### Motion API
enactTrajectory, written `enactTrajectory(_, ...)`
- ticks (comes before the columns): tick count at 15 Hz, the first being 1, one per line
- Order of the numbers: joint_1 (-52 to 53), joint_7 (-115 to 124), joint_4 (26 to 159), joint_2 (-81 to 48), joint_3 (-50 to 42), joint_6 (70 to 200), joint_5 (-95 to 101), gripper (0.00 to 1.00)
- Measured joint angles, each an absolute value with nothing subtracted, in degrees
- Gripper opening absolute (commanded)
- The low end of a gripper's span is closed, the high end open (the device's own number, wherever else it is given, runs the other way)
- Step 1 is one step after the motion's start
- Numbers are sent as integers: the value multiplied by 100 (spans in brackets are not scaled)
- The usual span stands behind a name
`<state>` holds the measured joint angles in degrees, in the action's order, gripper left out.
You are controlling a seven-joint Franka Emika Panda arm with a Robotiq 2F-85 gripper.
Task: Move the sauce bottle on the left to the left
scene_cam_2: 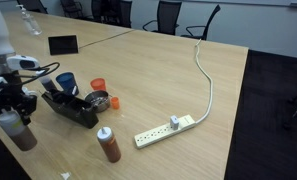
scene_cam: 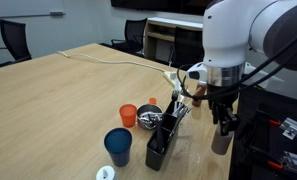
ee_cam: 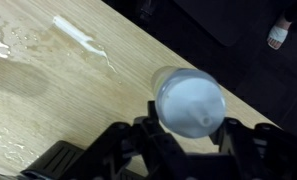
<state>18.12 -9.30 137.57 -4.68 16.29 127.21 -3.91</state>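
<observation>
- Between the fingers of your black two-fingered gripper, the wrist view shows the rounded white cap of the small dark-brown sauce bottle. The fingers sit close on either side of it. Whether they are pressing on it or just flanking it, I cannot tell.
- Just beside the bottle runs the edge of the pale wooden table, with dark floor beyond. Carry it further that way, or let go while it leans, and it could go over the side.
- A hold on that rounded cap alone looks weak: the smooth dome could slip out, or the body could swing.
- Near the bottle, in an exterior view, stands the black plastic caddy. A wide swing of the wrist could clip it.
- Past the caddy are the blue cup and the orange cup, both apart from the bottle.
- Further out stands the slim reddish-orange bottle. It is not your target.
</observation>
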Motion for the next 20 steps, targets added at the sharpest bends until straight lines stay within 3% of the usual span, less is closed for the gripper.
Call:
enactTrajectory(19, 2525, -545, 11130, -3273, 1908, 11831, 1067, 23)
enactTrajectory(20, 2527, -552, 11073, -3309, 1908, 11820, 1068, 31)
